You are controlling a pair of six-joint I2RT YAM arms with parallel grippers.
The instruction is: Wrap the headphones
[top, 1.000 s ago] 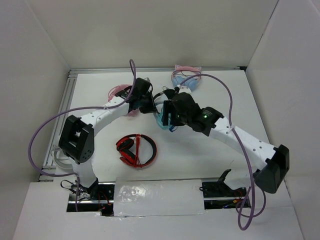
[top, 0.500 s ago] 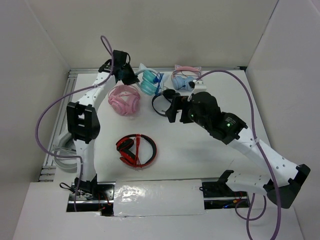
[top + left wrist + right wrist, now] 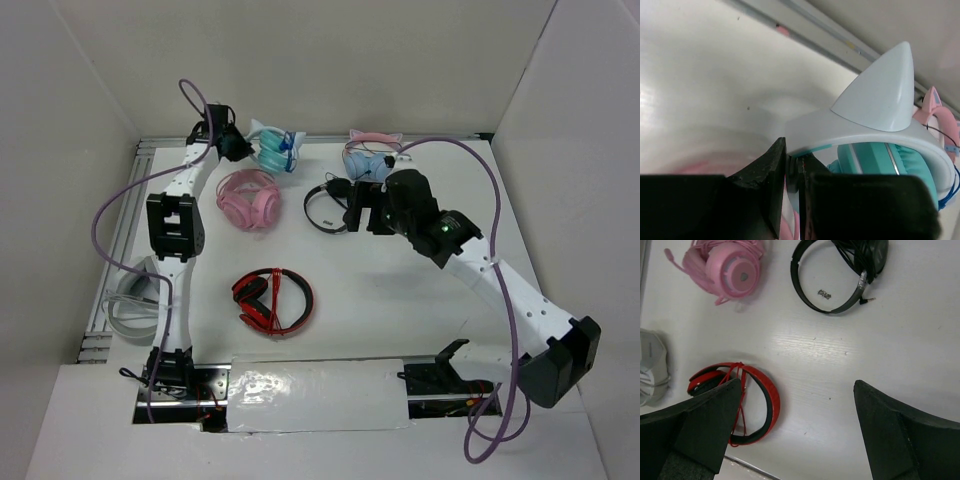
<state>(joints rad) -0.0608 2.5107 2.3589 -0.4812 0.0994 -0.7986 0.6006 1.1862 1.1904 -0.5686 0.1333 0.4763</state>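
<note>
Far back on the left side of the tabletop (image 3: 420, 300), close to the back rail (image 3: 320, 138): the teal headphones (image 3: 272, 150). Pinched by the white headband in the left gripper (image 3: 795, 162), with both fingers pressed tight on the band, right under one small pointed ear. Just past the gripper, the teal ear cups, with a bit of thin blue cable (image 3: 954, 182) beside them. Hard to tell whether lifted off the tabletop or touching it.

Well apart from the teal headphones, out over the middle of the tabletop: the right gripper (image 3: 797, 390). Spread wide, with nothing between the fingers. Pointing down at bare tabletop.

Just beside the teal headphones, a little nearer: pink headphones (image 3: 248, 198). Right by the right gripper: black headphones (image 3: 328, 208) with a black cable bunched on one side. Nearer still, alone on the tabletop: red headphones (image 3: 273, 300). At the back, behind the right gripper: light blue headphones (image 3: 372, 155) with pink ears.
</note>
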